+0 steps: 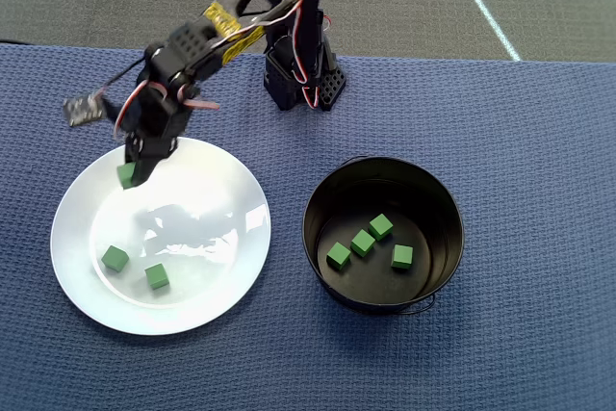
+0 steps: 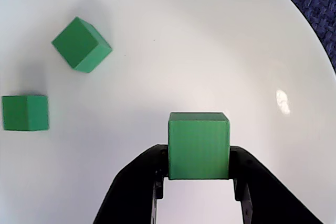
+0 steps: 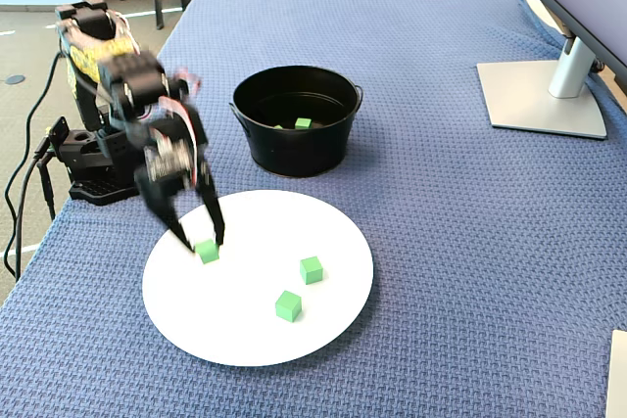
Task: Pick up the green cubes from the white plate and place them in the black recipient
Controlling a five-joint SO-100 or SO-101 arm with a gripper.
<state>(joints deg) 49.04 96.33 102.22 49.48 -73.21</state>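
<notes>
Now just above white plate (image 1: 241, 267), near tabletop's arm-side edge. Tool (image 2: 198, 174) closed on green cube (image 2: 198, 145), squarely between both fingers, faces flat to pads. Two more cubes on plate. Black pot (image 1: 322, 190) beside plate, four cubes inside.
</notes>
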